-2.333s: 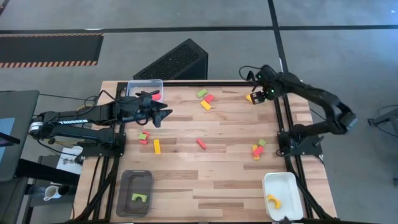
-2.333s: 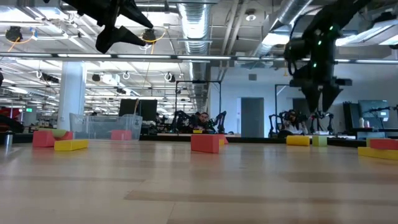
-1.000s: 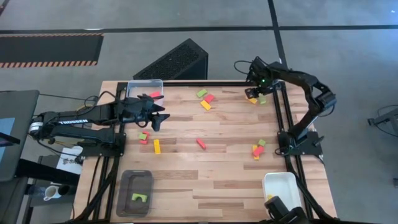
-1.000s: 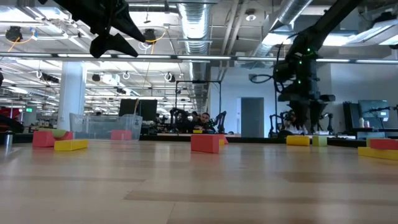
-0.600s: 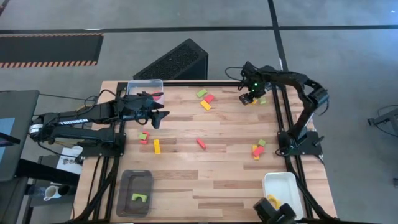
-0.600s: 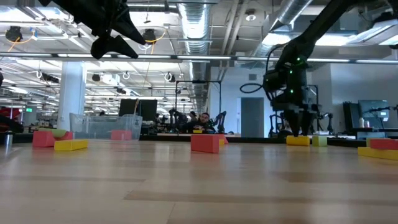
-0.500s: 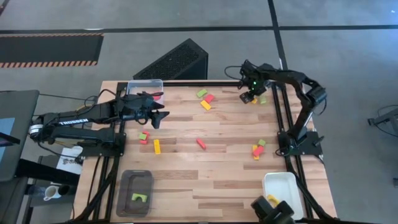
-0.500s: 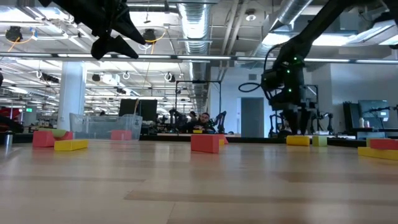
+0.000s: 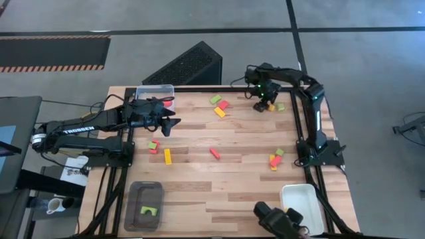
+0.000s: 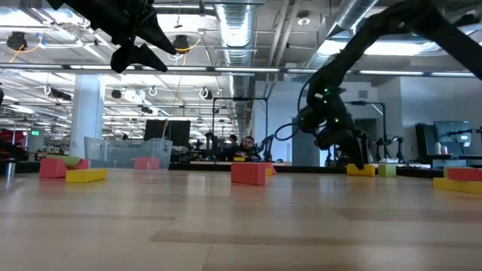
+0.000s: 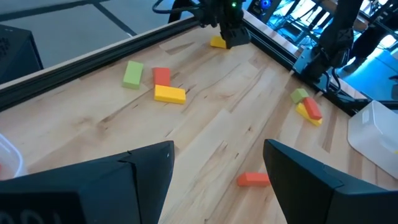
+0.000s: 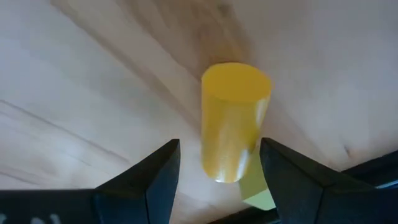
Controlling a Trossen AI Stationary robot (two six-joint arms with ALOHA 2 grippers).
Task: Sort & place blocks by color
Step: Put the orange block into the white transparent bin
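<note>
At the table's back right a yellow cylinder block [image 12: 233, 124] lies just ahead of my right gripper [image 9: 263, 103], whose fingers [image 12: 146, 180] stand open on either side of it, low over the wood. A green block [image 9: 280, 106] lies beside it. My left gripper [image 9: 170, 123] hovers open and empty above the table near the clear tray [image 9: 147, 90]. Loose blocks lie about: green [image 9: 215, 99], red [image 9: 224, 105] and yellow [image 9: 219, 112] at the back middle, a yellow bar [image 9: 167, 156], a red bar [image 9: 214, 153], and a small cluster [image 9: 274, 160] at the right.
A dark grey tray [image 9: 135, 200] at front left holds a green arch [image 9: 147, 211]. The white tray [image 9: 304, 199] stands at front right, with a dark device [image 9: 275, 221] over its near corner. A black frame rail [image 9: 302, 126] runs along the table's right side.
My right arm has swung left along the back edge and come down low over the yellow cylinder. The left arm has barely moved.
</note>
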